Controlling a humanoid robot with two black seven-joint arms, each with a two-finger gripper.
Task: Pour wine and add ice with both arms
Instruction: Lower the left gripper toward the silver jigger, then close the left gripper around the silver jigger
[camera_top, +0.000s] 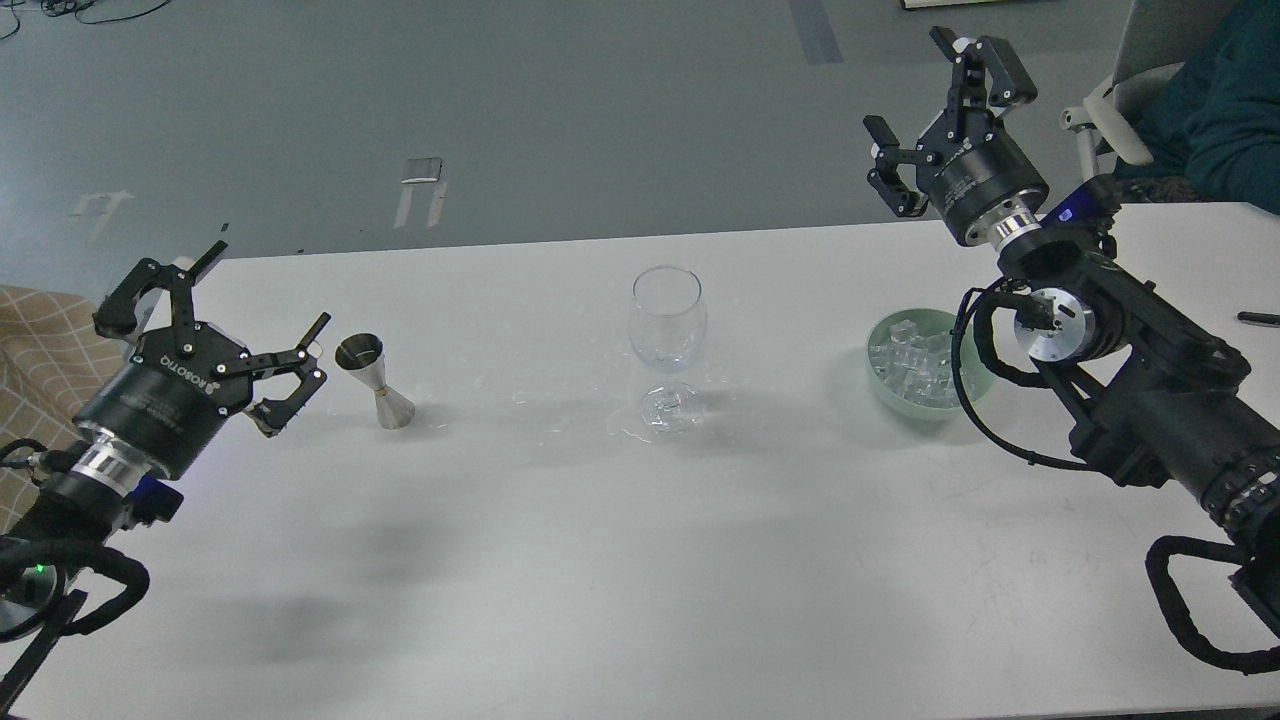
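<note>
A clear stemmed glass (667, 320) stands upright at the table's middle and looks empty. A few clear drops lie on the table by its foot. A steel jigger (375, 381) stands to its left; I cannot tell whether it holds wine. A pale green bowl (880, 385) at the right holds a heap of clear ice cubes (912, 356). My left gripper (222, 322) is open and empty, well above the table just left of the jigger. My right gripper (940, 112) is open and empty, raised beyond the table's far edge, behind the bowl.
The white table (600, 560) has its far edge against grey floor. A black pen (1258, 318) lies at the right edge. A chair and a person in dark teal (1215, 95) are at the top right. A beige checked cloth (40, 350) is at the left.
</note>
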